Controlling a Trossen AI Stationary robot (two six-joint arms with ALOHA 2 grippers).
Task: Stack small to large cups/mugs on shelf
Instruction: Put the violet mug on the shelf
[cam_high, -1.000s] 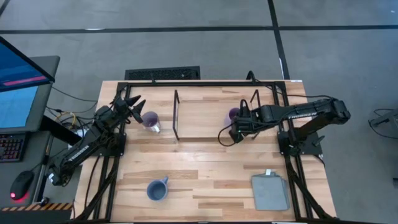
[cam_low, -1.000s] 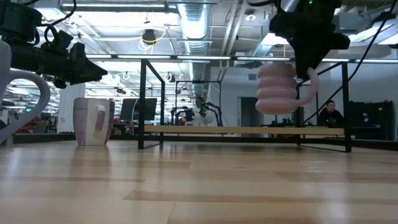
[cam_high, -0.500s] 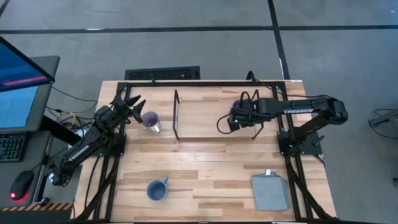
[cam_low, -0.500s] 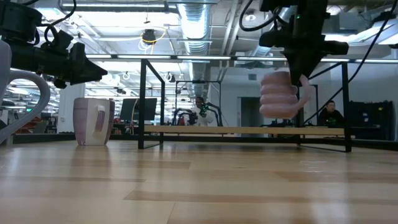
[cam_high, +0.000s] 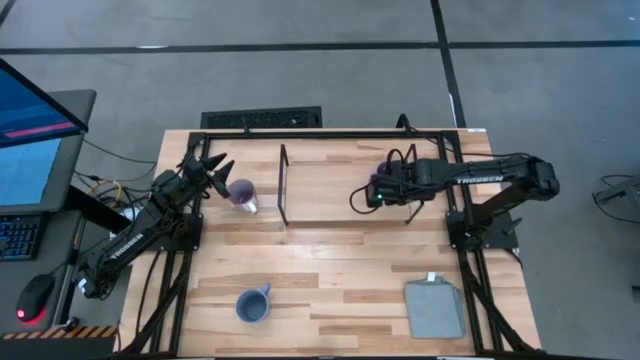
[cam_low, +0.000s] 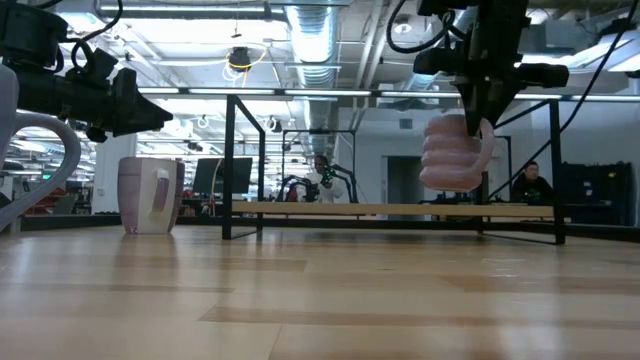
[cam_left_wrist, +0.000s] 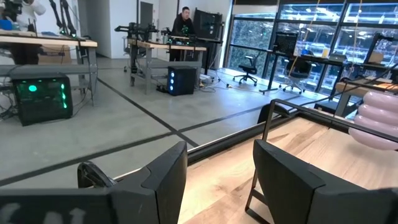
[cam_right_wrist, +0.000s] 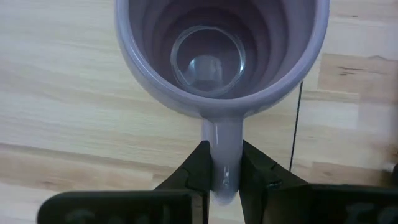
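The shelf (cam_high: 335, 185) lies across the far half of the table (cam_high: 330, 290), its light board framed by thin black wire ends, and I am working over its right end. My right gripper (cam_right_wrist: 222, 168) is clamped on the handle of a ribbed light purple mug (cam_low: 450, 150), which hangs clear above the board in the low view and looks upright, mouth up. In the wrist view I look straight down into the mug, with the board's grain under it and the wire frame's thin black line just beside it. To set it down well, I judge I should lower it straight, keep it level, and stay off that wire frame so the mug's wall does not catch it. I would part the fingers only once the base sits flat on the board, since the pinch on the handle alone could let the mug swing. My left gripper (cam_high: 213, 163) waits near the table's left edge, fingers apart and empty, just beside the second light purple mug (cam_high: 242, 194), which stands on the table outside the shelf's left frame. The blue mug (cam_high: 252, 304) sits well apart, near the front edge, and a grey cloth (cam_high: 434, 308) lies at the front right.
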